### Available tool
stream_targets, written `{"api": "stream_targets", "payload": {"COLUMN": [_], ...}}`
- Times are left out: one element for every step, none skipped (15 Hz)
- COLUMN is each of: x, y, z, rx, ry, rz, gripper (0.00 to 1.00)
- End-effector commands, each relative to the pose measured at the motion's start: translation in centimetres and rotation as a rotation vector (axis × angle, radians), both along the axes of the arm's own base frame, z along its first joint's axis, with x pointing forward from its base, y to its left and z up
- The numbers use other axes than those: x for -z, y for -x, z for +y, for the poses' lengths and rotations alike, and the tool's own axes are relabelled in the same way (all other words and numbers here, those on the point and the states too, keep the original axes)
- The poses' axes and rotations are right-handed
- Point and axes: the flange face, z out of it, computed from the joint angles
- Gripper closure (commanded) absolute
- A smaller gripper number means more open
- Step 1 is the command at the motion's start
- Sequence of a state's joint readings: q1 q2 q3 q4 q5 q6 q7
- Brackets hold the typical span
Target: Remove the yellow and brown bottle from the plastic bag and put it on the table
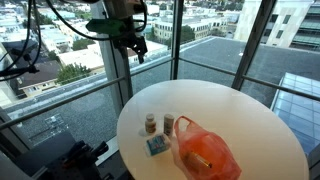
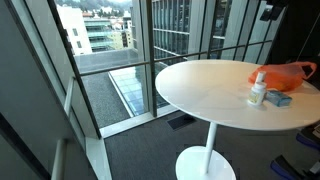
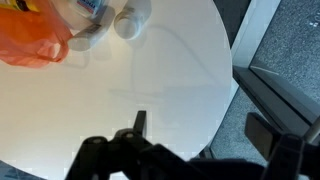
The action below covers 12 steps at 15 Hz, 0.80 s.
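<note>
Hovering gripper (image 1: 135, 50), orange bag (image 1: 205, 150) on tbl (image 1: 250, 115)

Upper-floor office or lounge, by the look of it. Floor-to-ceiling glass walls with dark metal frames (image 2: 110, 45), city buildings and rooftops (image 1: 290, 22) outside and below, grey carpet floor (image 2: 140, 155), a single round white pedestal tabletop (image 1: 250, 120) beside the glass.

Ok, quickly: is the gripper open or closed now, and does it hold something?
Gripper: holds nothing, high above the table; open.
</note>
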<state>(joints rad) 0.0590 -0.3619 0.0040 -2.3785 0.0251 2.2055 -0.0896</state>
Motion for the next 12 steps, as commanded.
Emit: {"api": "stream_targets", "payload": {"x": [-0.7,-0.6,-0.6,-0.4,-0.3,-0.1,0.2,0.4,0.6,0.9,1.2,1.6], "y": [-1.7,-1.9,-2.2,-2.4,-2.6,-2.9,-3.1,-3.3,-3.5,-3.7,-3.8,-4.0], "z": [-2.8,-3.9,-5.1,-6.2,-7.4,-8.6,-9.6,-10.8,-11.9,-13.0,-13.9,-15.0], "rx": [0.106,0.137,0.177,0.209,0.247,0.282,0.313,0.349,0.38,0.416,0.442,0.47], "ry": [0.047,0.049,0.049,0.047,0.047,0.049,0.042,0.049,0.039,0.035,0.03,0.025], "rz": [0.007,0.012,0.016,0.025,0.033,0.045,0.061,0.066,0.087,0.102,0.119,0.129], "gripper": [0.0,0.0,0.0,0.0,0.0,0.0,0.0,0.0,0.0,0.0,0.0,0.0]}}
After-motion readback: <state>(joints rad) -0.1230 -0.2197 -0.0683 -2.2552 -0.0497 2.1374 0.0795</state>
